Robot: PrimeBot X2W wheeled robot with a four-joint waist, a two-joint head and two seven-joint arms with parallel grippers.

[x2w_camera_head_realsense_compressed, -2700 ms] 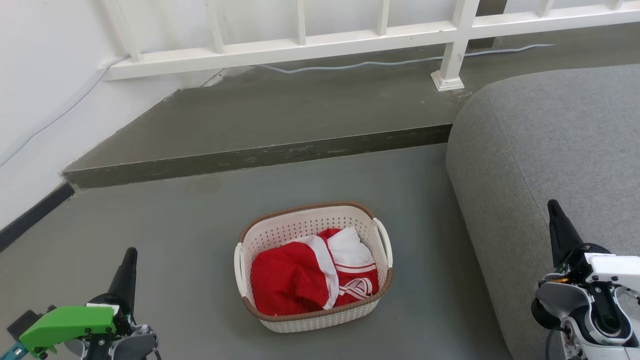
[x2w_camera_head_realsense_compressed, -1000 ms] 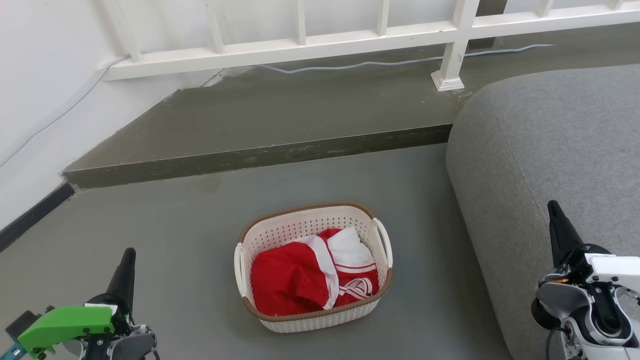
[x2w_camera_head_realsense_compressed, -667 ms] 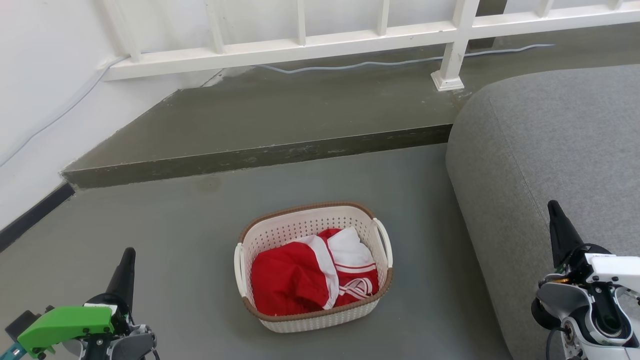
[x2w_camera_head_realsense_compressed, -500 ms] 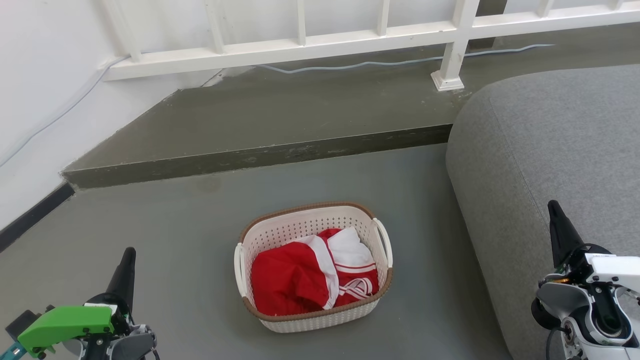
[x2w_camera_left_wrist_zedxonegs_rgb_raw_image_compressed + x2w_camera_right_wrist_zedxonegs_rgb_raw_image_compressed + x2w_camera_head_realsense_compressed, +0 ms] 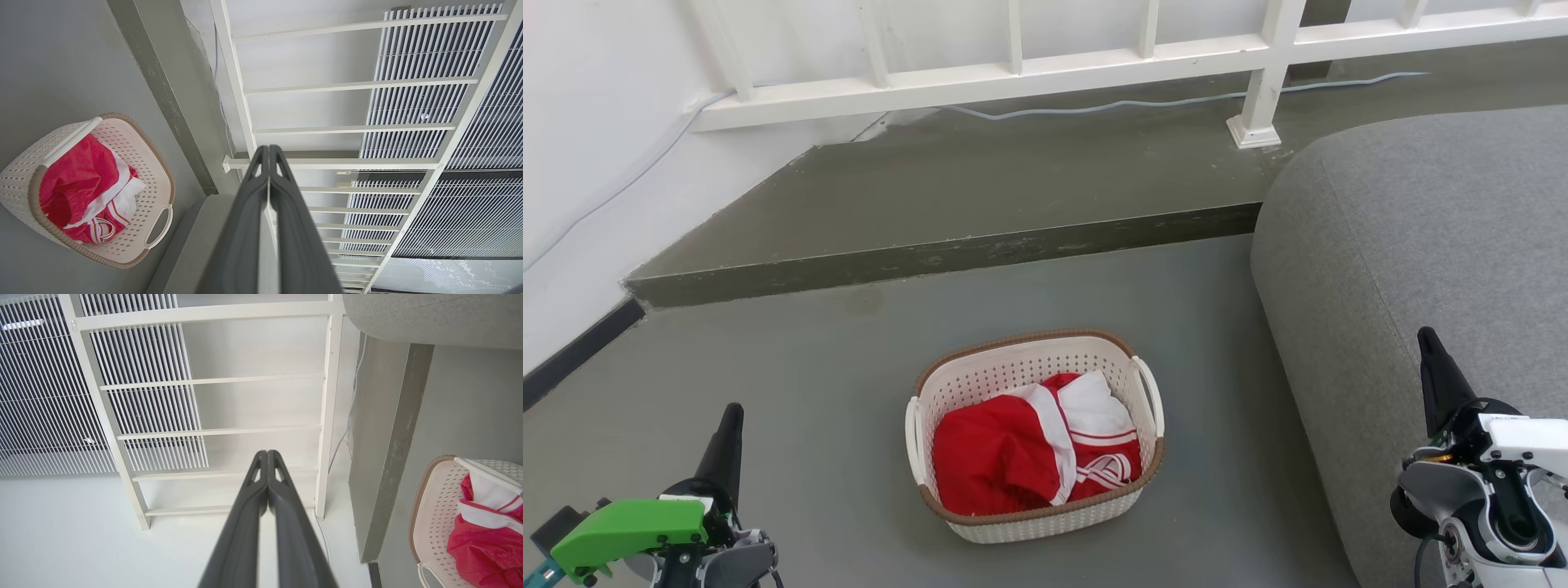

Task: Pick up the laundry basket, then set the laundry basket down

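laundry basket [image 5: 1013,369] is sitting flat on the grey floor [image 5: 833,392], between my two arms, near the grey sofa [image 5: 1421,229] and short of the raised step [image 5: 931,257].

left pincer [image 5: 731,425] is hanging low at my left with its fingers pressed together on nothing. right pincer [image 5: 1429,347] is showing against the sofa edge, likewise closed and empty. both are standing well apart from the basket.

this is fitting two readings: a basket waiting for its lift, or one lifted and put back. so i am not calling the step.

i am judging the side loops [image 5: 1152,396] as the sound holds for any lift, raised evenly so the load is not tipping. any set-down is wanting a flat base on bare floor, as it is lying now.

the basket is looking cream-white, with perforated walls, rounded corners, a brown woven-look rim and a white loop on each short side. a red garment [image 5: 1005,457] with white stripes is bunching inside, toward the near end.
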